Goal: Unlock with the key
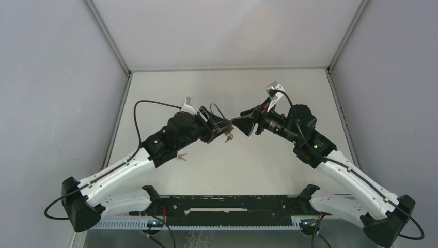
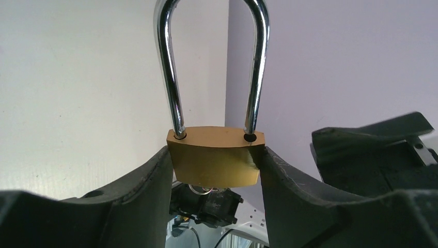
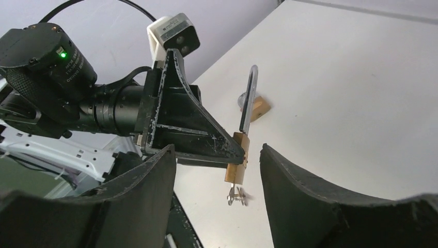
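My left gripper point(image 2: 214, 151) is shut on the brass body of a padlock point(image 2: 216, 157) and holds it in the air with its long steel shackle point(image 2: 170, 67) pointing across the fingers. A key with a ring point(image 3: 236, 194) hangs blurred from the bottom of the padlock point(image 3: 238, 155). My right gripper point(image 3: 217, 151) is open and empty. Its fingers point(image 3: 289, 181) stand either side of the key end, apart from it. From above, the left gripper point(image 1: 225, 129) and right gripper point(image 1: 243, 124) meet tip to tip over the table's middle.
A small brass and silver object point(image 3: 256, 107) lies on the white table beyond the held padlock, and it also shows in the top view point(image 1: 182, 155) under the left arm. Grey walls point(image 1: 62, 103) close in the table on the left, right and back.
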### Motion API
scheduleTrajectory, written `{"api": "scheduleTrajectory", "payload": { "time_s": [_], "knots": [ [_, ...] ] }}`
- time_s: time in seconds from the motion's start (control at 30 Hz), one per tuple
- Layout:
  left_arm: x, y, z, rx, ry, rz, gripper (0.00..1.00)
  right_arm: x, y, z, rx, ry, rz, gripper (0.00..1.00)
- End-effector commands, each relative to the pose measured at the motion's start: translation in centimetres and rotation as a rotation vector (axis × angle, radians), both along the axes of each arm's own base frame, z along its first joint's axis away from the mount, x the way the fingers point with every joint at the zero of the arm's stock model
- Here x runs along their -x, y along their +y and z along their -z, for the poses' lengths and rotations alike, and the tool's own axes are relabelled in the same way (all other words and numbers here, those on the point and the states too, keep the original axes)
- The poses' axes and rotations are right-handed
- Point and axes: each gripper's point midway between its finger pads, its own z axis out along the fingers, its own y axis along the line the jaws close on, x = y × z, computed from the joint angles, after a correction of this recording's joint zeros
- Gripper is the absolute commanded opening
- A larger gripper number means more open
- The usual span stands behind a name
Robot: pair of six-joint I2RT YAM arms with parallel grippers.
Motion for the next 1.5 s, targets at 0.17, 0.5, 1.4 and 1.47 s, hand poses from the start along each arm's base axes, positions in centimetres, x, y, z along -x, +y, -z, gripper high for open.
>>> {"api": "scheduleTrajectory", "payload": {
  "time_s": [0.17, 0.5, 1.4, 1.47],
  "knots": [
    [-1.1, -1.1, -8.8, 0.237, -0.05, -0.045, 0.0, -1.0, 0.7, -2.4, -0.013, -0.143, 0.098, 0.68],
    [-1.8, -0.9, -10.2, 0.303, -0.024, -0.093, 0.0, -0.5, 0.0, -0.9, -0.009, -0.144, 0.137, 0.68],
    [-1.5, -0.6, -12.2, 0.426, 0.037, -0.115, 0.0, -2.7, 3.1, 1.1, -0.037, -0.15, 0.148, 0.53],
    [-1.5, -0.6, -12.3, 0.431, 0.039, -0.114, 0.0, -3.2, 3.1, 1.1, -0.042, -0.152, 0.167, 0.5]
  ]
}}
